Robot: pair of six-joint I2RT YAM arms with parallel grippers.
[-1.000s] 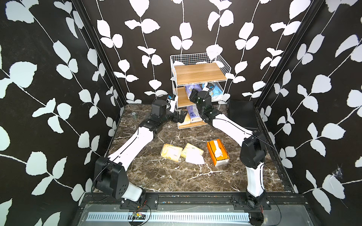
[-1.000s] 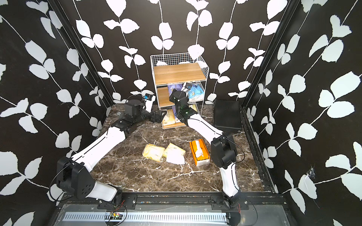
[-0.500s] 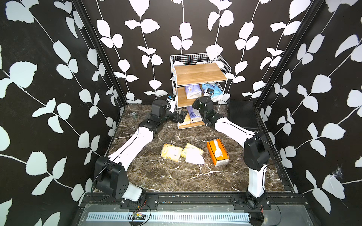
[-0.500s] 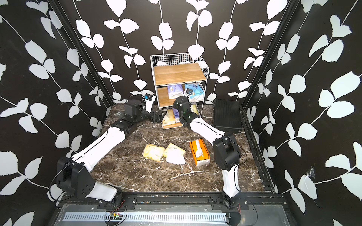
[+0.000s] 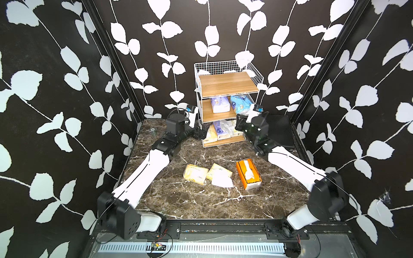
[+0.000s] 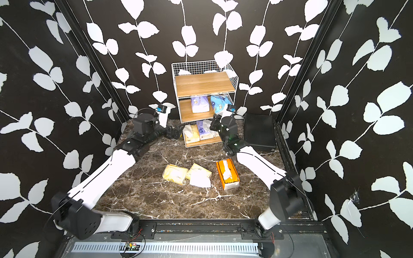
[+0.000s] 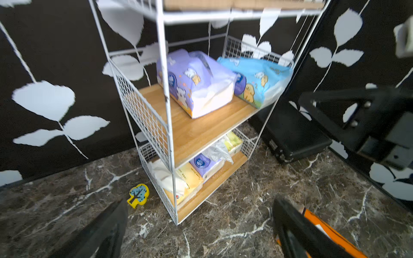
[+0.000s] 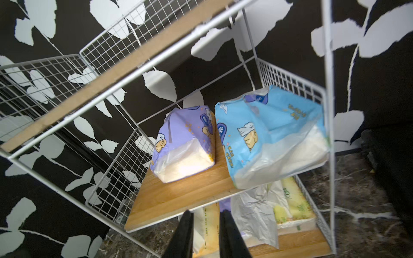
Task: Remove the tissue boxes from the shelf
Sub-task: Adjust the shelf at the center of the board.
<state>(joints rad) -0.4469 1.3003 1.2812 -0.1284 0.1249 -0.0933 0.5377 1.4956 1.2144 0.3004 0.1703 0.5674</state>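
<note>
- Nearest, on the bench, three tissue boxes are already off: a yellow pack, a second yellow pack and the orange-and-white box.
- The left tool hovers by the shelf's bottom corner, jaws wide apart and empty.
- The right tool faces the middle board's front edge, jaws narrowly apart, gripping nothing.
- On the shelf, a lilac pack and a light blue pack sit on the middle board, with more packs below.
- This looks like the right tool backing away from the shelf. The right tool likely needs wider jaws and a path between the wire posts.

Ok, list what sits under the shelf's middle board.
A pale yellow pack, a lilac pack, a crumpled clear wrapper and a yellow-green pack lie on the bottom board. Their rear ends are hidden under the middle board.
</note>
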